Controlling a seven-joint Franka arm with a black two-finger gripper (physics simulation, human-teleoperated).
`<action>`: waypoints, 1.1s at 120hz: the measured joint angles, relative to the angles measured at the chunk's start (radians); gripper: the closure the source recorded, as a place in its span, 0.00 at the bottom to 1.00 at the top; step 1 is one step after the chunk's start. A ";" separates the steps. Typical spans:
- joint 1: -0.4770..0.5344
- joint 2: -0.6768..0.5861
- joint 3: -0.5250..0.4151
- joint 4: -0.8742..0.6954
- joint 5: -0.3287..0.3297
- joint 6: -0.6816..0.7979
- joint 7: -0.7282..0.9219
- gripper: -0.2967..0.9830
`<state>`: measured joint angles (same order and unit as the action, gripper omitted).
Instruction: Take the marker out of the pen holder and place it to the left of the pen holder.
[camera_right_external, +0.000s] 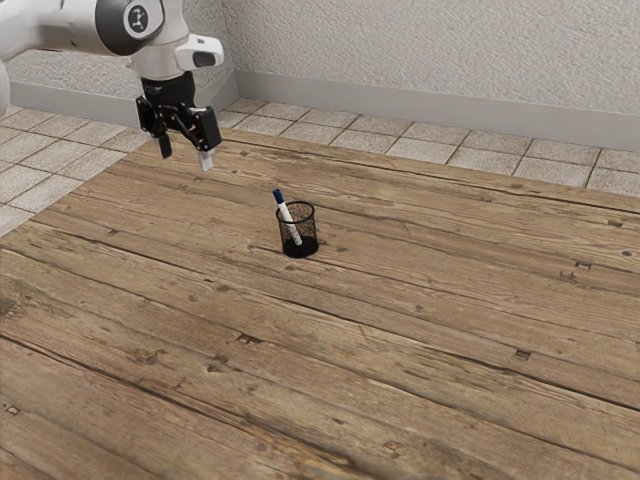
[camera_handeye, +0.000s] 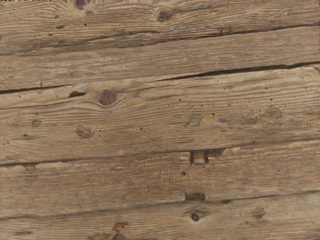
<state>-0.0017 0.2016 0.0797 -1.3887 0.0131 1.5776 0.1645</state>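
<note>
High over the table's far left part in the exterior view, my gripper (camera_right_external: 186, 158) points downward, its two fingers apart with nothing between them. The black mesh pen holder (camera_right_external: 299, 238) stands upright on the table, lower than the gripper and off to the exterior view's right. Leaning inside it is a white marker (camera_right_external: 287, 213) with a dark blue end, which sticks out above the rim on the exterior view's left side.
The wooden table (camera_right_external: 400, 330) stretches widely around the pen holder. Bare planks (camera_handeye: 150, 115) lie beneath my hand in the wrist view. Beyond the table are a tiled floor (camera_right_external: 400, 146) and a pale wall (camera_right_external: 430, 50).
</note>
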 joint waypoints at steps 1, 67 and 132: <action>0.000 0.000 0.000 0.000 0.000 0.000 0.001 0.23; 0.038 0.501 -0.020 0.604 0.005 0.061 0.076 0.23; 0.146 1.041 -0.161 1.008 -0.079 0.389 0.220 0.23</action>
<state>0.1444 1.2430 -0.0809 -0.3806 -0.0656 1.9668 0.3847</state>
